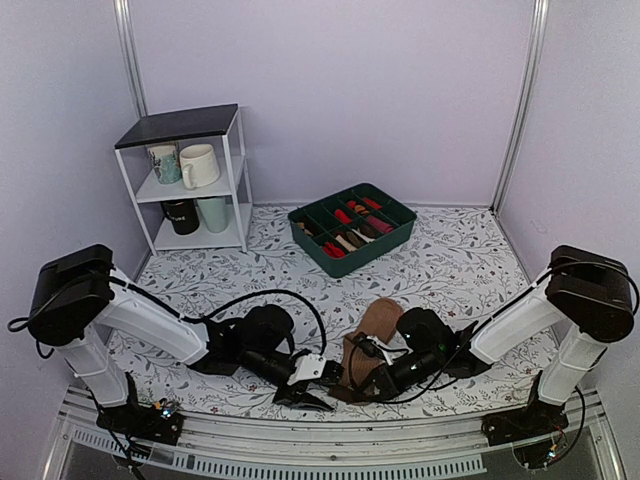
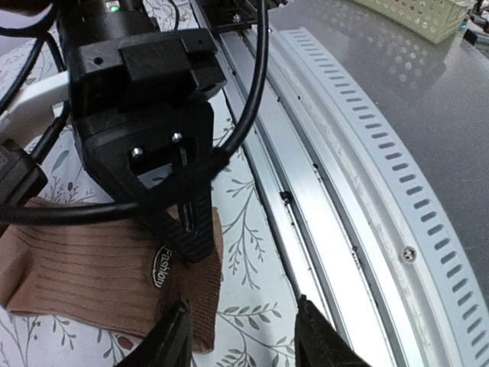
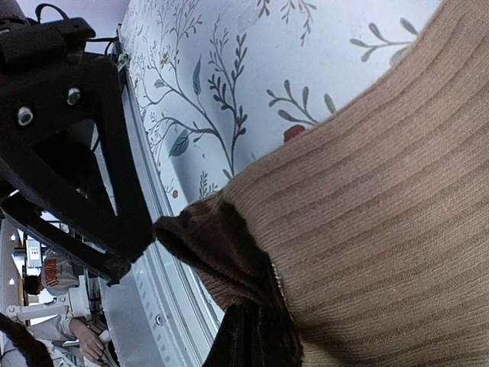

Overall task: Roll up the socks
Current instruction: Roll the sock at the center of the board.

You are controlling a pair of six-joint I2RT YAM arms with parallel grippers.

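Step in hand: start of the roll, making the first turn at the near end of the socks (image 1: 376,322); my read is nothing is rolled yet, since the strip lies flat for nearly its whole length.

Right gripper (image 1: 358,385): jaws narrow and apparently clamped on the dark brown end (image 3: 218,248); that end is bunched and lifted just off the tablecloth (image 2: 252,294) at its tips; its own fingers show closed together on the fabric in the right wrist view; the grip is also read from the left wrist view, where the jaws converge to a point on the sock's edge.

Left gripper (image 2: 241,340): wide, holding nothing; just beside the right gripper; one finger hangs over the sock's corner, the other over bare cloth; can't tell whether it touches the fabric.

Where the socks are: they start at the right gripper's tips and run straight away from it; only the corner reaches under the left gripper.

Next move, as a judgement: fold the pinched end over onto the flat part ahead of the right gripper; the left gripper needs to close in on the fold to pin it, or it springs open on regrip; keep the turn tight and square to the strip or the roll goes conical.

Look: tan-brown ribbed knit with a darker brown band at the gripped end; small oval label (image 2: 162,266) reading "Fashion" just beside the right gripper's tip; soft and limp, so expect it to slump rather than hold a crease.
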